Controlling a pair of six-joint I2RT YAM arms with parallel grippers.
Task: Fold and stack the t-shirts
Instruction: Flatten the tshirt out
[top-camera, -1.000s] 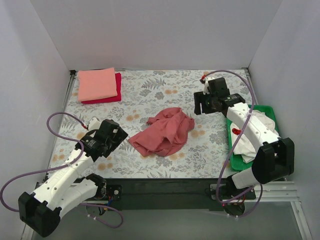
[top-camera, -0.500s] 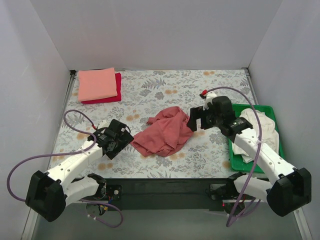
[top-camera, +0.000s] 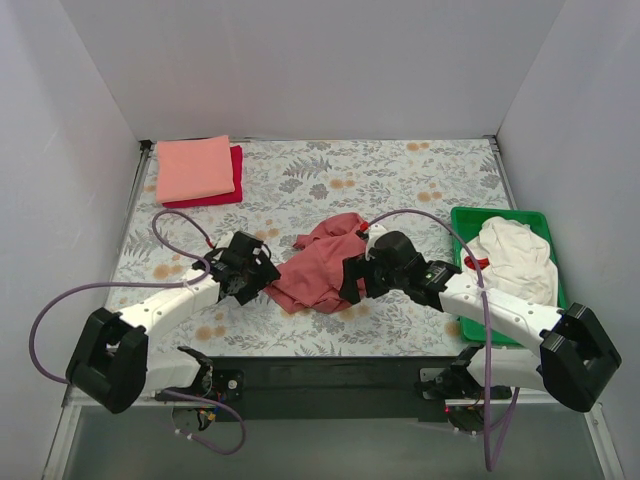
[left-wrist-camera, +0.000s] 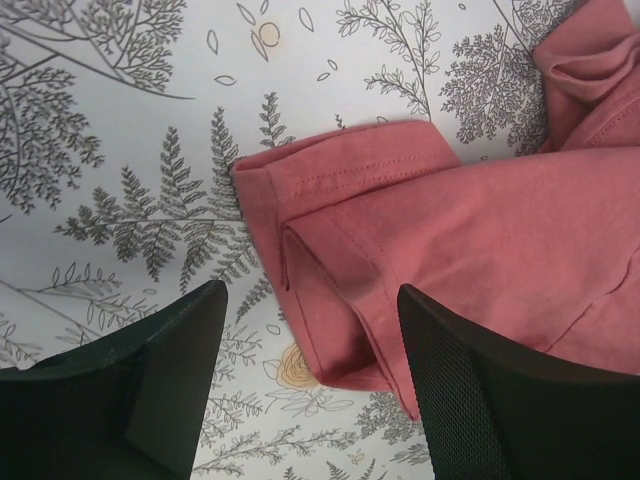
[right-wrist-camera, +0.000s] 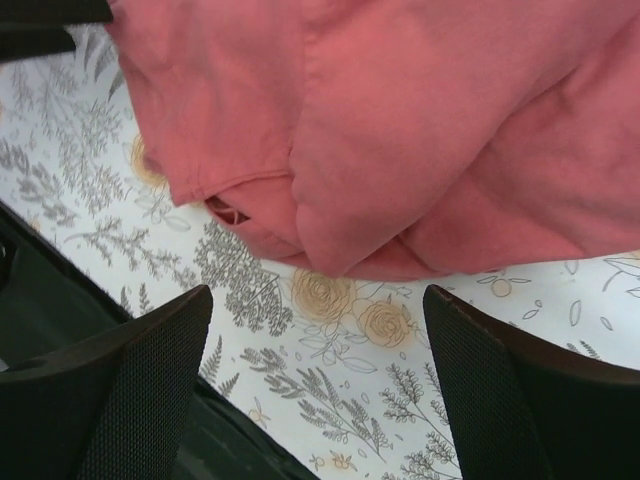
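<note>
A crumpled brick-red t-shirt (top-camera: 325, 262) lies in the middle of the floral table. My left gripper (top-camera: 262, 277) is open at its left edge; in the left wrist view a hemmed corner of the shirt (left-wrist-camera: 340, 290) lies between the fingers (left-wrist-camera: 165, 375). My right gripper (top-camera: 348, 281) is open at the shirt's near right edge; in the right wrist view the shirt (right-wrist-camera: 380, 130) bunches just beyond the fingers (right-wrist-camera: 520, 390). A folded salmon-pink shirt (top-camera: 194, 167) lies on a folded crimson one (top-camera: 236, 178) at the far left. A cream-white shirt (top-camera: 512, 257) fills the green tray (top-camera: 468, 214).
White walls enclose the table on three sides. The table's dark front edge (right-wrist-camera: 60, 310) runs close below the right gripper. Purple cables (top-camera: 180, 235) loop from both arms.
Both grippers have moved inward to the brick-red shirt: the left from the near left, the right from the far right beside the tray. The shirt has barely shifted.
</note>
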